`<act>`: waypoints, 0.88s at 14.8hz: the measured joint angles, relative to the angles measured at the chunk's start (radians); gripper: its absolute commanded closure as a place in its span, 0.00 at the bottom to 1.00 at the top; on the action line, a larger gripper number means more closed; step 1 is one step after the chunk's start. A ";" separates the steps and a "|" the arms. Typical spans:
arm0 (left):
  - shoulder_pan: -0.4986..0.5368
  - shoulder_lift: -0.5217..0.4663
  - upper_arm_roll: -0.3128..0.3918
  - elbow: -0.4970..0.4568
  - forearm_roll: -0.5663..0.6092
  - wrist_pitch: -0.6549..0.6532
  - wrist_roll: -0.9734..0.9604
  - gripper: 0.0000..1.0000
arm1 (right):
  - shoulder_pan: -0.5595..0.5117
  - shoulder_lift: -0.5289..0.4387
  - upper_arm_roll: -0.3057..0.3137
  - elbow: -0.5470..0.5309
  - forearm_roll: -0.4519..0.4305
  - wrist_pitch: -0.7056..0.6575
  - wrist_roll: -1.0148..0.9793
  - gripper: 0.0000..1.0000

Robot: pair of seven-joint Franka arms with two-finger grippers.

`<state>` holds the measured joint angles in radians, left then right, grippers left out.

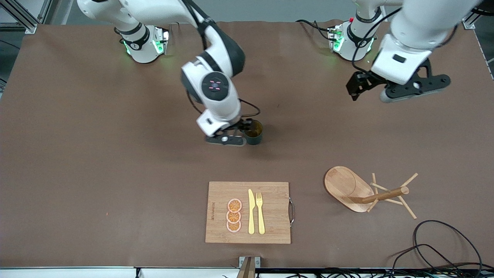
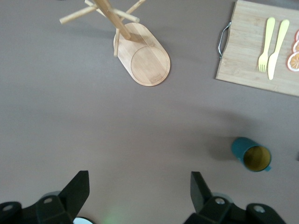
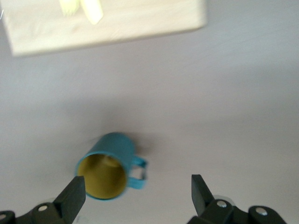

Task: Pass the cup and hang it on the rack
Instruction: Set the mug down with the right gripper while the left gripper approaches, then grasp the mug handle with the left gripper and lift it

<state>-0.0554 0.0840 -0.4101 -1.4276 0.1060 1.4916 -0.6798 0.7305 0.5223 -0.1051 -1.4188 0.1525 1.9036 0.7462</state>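
while my right gripper (image 1: 244,133) sits released beside the cup (image 1: 254,132) at the board's (image 1: 248,212) twelve o'clock, my left gripper (image 1: 357,85) waits spread, high over the table (image 1: 96,154).

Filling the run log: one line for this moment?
cup: upright on table | right gripper: open at cup | left gripper: open, waiting | rack: standing upright

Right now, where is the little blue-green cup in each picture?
Front view: the cup stands on the table's middle, beside the right claw, farther from the camera than the cutting board.
Left wrist view: the cup sits low near the picture's edge, apart from the open left claw.
Right wrist view: the cup is between the open right claw's fingers, nearer one.
Shared landmark: the cutting board.
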 measured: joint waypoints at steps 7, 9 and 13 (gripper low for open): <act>-0.296 0.097 -0.011 -0.005 0.219 0.010 -0.489 0.09 | -0.354 -0.140 -0.049 -0.008 -0.046 -0.260 -0.554 0.00; -0.425 0.174 -0.012 -0.003 0.320 0.018 -0.700 0.12 | -0.410 -0.173 -0.049 -0.025 -0.088 -0.286 -0.642 0.00; -0.632 0.379 0.008 0.086 0.479 0.035 -1.034 0.13 | -0.493 -0.273 -0.049 -0.113 -0.123 -0.308 -0.722 0.00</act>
<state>-0.6872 0.4626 -0.4017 -1.3421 0.5851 1.5270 -1.7138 0.2376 0.2488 -0.1541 -1.5319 0.0297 1.5952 0.0243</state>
